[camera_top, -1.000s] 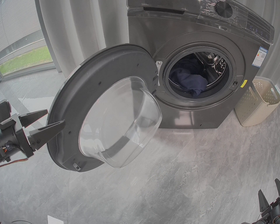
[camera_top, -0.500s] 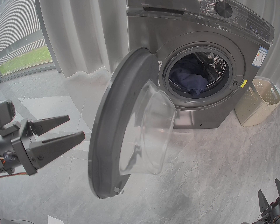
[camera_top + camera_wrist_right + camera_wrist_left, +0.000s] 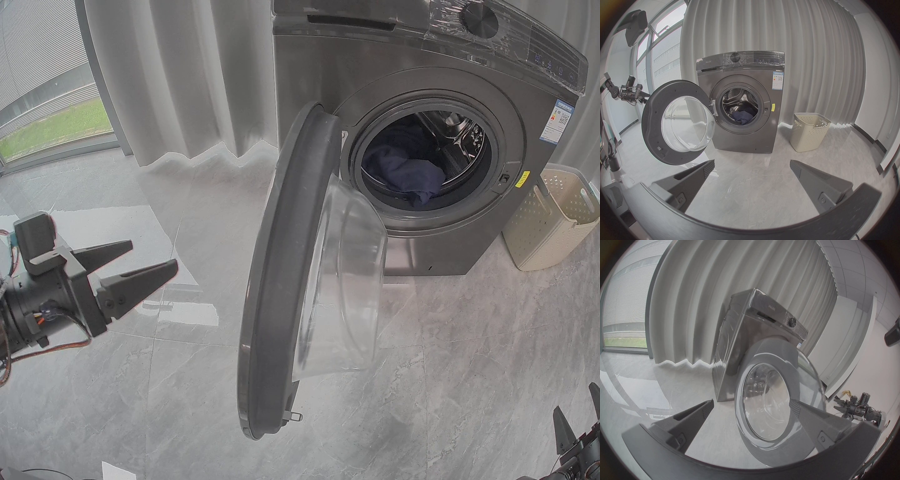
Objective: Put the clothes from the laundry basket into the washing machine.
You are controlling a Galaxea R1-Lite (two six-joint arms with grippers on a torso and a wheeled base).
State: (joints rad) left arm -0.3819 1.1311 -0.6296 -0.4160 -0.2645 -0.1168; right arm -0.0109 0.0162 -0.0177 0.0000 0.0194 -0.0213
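The grey washing machine (image 3: 431, 75) stands with its round door (image 3: 284, 281) swung half shut, edge-on in the head view. Dark blue clothes (image 3: 406, 172) lie in the drum. A beige laundry basket (image 3: 553, 219) sits on the floor to the machine's right; what I see of its inside looks empty. My left gripper (image 3: 154, 255) hangs open and empty, left of the door and apart from it. My right gripper (image 3: 575, 400) is low at the right, open with nothing in it. The right wrist view takes in the machine (image 3: 743, 103), door (image 3: 678, 122), clothes (image 3: 742, 115) and basket (image 3: 809, 131).
White curtains (image 3: 181, 75) hang behind and left of the machine, with a window (image 3: 44, 81) at far left. Grey marble floor (image 3: 437, 375) lies open in front of the machine. The half-shut door juts into the space before the drum opening.
The door has swung from wide open towards the drum, to about halfway. My left gripper, earlier at the door's outer edge, pushed forward and now sits back, clear of the door.
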